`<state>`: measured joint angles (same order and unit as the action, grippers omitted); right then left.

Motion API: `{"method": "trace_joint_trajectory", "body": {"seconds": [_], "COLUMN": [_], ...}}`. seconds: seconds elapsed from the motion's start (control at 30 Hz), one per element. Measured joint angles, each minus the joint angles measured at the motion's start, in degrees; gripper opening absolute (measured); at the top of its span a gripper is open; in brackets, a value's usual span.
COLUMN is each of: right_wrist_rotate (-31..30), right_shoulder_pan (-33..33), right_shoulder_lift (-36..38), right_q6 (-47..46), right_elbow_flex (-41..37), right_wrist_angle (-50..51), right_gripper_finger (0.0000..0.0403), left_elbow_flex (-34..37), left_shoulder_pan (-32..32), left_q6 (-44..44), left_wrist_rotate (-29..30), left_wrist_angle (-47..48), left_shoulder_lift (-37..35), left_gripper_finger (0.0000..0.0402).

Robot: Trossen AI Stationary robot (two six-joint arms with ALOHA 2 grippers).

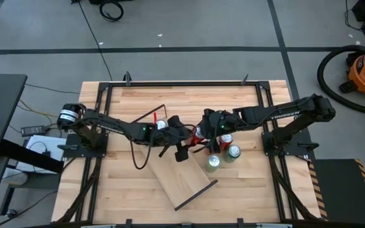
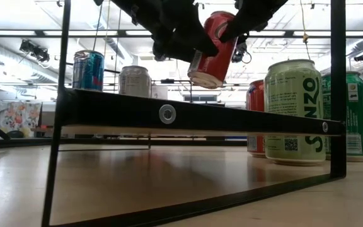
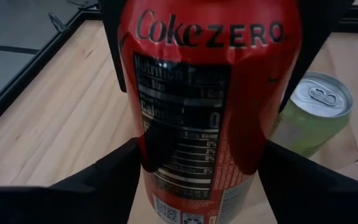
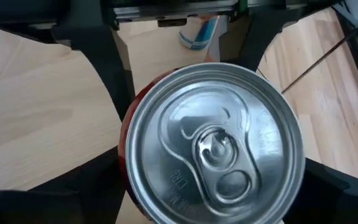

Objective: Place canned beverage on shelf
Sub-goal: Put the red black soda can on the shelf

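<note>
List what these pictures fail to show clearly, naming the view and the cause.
held can: base cut off by the left wrist view's bottom edge.
shelf top: edge-on in the low view, so its surface is unseen.
rear can: low view, mostly behind the green can.

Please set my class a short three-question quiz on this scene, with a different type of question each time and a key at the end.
1. True or false: the Coke Zero can stands upright on the shelf.
2. Multiple choice: in the left wrist view, what does the left gripper hold between its fingers? A) a green can B) the Coke Zero can C) nothing
3. Fill in the blank: in the low view, the two cans standing on the table at the right are both ____.

Key: 1 false, since it is tilted in the air above the shelf; 2 B; 3 green.
</note>
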<state>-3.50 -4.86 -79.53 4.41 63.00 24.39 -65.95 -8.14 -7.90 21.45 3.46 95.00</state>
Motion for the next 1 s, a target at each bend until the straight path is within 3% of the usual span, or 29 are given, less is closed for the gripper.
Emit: {"method": "trace_joint_trajectory", "body": {"seconds": [0.47,0.77,1.0], "right_wrist_rotate": [1.0,-2.4,-7.1], "right_shoulder_pan": [-0.1,-1.1,-2.4], "right_shoulder_lift": [0.6,7.6,13.0], "right_q6": [0.2,1.6,-0.9], "right_elbow_flex": [0.1,-0.4,-9.1], "right_wrist_angle": [-2.1,-2.6,-6.9], "right_gripper_finger": [0.0362,0.0362,0.0362], "left_elbow_flex": [0.2,0.2,0.1], "left_shoulder_pan": [-1.1,-2.4,-7.6], "left_q6": [-1.7,-9.9,-15.1], "left_wrist_rotate": [0.0,0.3,8.8], "left_wrist_angle": [4.7,9.2,11.6], "left_shoulder_lift": [0.1,0.1,0.1], "left_gripper_finger": [0.0288,0.0288,0.0288]}}
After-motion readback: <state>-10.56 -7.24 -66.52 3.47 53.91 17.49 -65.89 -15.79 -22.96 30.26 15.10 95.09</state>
